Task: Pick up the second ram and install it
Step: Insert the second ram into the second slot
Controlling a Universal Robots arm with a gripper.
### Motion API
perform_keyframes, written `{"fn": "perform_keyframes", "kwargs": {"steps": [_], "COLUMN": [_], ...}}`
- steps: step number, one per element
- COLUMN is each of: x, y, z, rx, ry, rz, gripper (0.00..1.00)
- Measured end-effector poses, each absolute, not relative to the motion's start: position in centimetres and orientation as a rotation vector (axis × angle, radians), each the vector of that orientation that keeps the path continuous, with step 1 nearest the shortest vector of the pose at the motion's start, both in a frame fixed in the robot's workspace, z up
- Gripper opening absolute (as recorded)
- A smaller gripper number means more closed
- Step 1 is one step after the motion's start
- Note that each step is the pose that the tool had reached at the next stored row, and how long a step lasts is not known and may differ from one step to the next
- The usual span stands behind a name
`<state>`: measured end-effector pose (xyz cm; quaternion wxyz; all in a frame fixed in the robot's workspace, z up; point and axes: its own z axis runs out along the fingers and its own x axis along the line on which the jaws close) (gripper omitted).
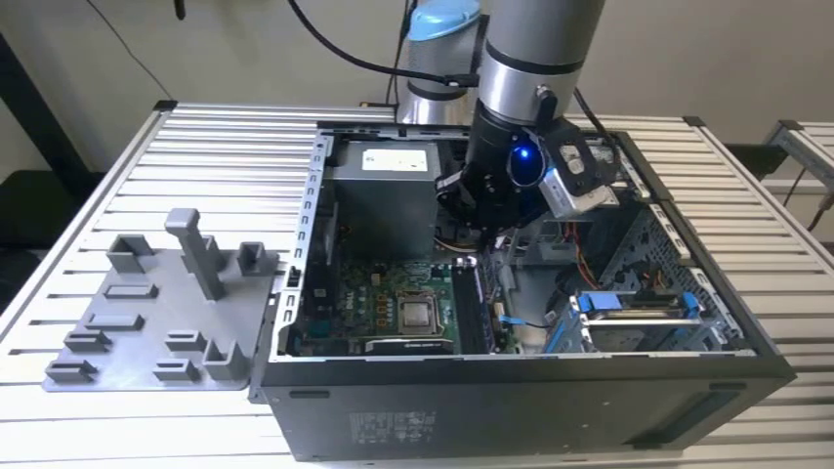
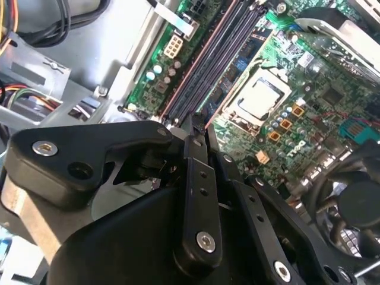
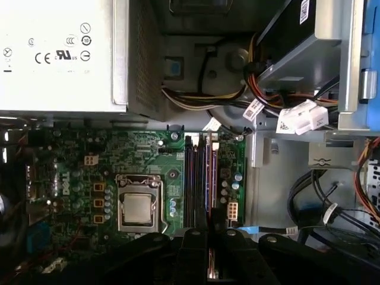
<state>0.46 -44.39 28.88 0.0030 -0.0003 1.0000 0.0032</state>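
Inside the open computer case (image 1: 521, 386) at the exterior view's centre, the arm's gripper (image 1: 485, 227) hung over the motherboard (image 1: 378, 298), pinching a ram stick (image 2: 196, 126) just above the memory slots (image 3: 198, 178) mid-frame.

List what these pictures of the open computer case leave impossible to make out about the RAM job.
- RAM slots: their near end is hidden behind the claw in the first wrist view.
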Motion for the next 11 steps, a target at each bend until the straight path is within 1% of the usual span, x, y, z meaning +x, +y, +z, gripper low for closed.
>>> {"fn": "perform_keyframes", "kwargs": {"steps": [11], "x": [-0.1], "y": [-44.8], "z": [26.9], "rx": [0.003], "ry": [3.136], "rz": [0.01], "gripper": [0.15]}}
